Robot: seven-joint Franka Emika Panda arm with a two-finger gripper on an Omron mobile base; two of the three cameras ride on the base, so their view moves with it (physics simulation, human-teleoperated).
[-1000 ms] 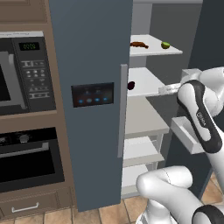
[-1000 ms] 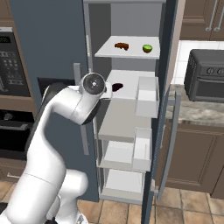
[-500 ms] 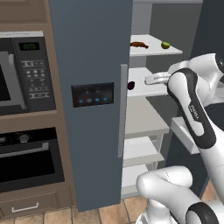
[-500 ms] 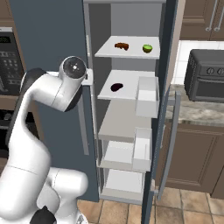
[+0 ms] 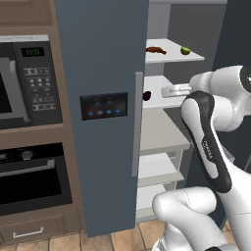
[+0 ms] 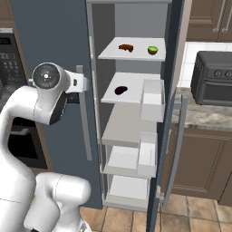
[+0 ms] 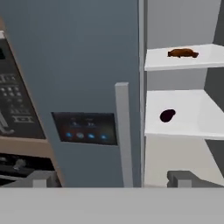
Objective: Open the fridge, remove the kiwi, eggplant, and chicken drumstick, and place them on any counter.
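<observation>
The slate-blue fridge [image 5: 103, 59] has its left door shut and its right door [image 6: 174, 86] swung open. On the top white shelf lie the reddish-brown chicken drumstick [image 6: 126, 47] [image 5: 155, 49] [image 7: 182, 53] and, to its right, the green kiwi [image 6: 152, 50] [image 5: 185, 50]. One shelf down rests the dark eggplant [image 6: 120, 90] [image 5: 146, 95] [image 7: 167, 115]. My gripper [image 5: 165, 91] [image 7: 113, 179] hangs open and holds nothing. It is in front of the fridge at the eggplant shelf's height, just right of the shut door's grey handle [image 7: 124, 131]. The marbled counter [image 6: 192, 118] lies right of the fridge.
A black toaster oven [image 6: 213, 81] stands on the counter. White bins [image 6: 152, 97] hang inside the open door. Left of the fridge are a built-in microwave [image 5: 29, 83] and a black wall oven [image 5: 34, 176]. The arm's elbow [image 6: 47, 79] is in front of the shut door.
The arm has swung left, away from the open right door, so the hand now faces the shut door's handle and the shelves. The jaws stayed open. The food has not moved.
</observation>
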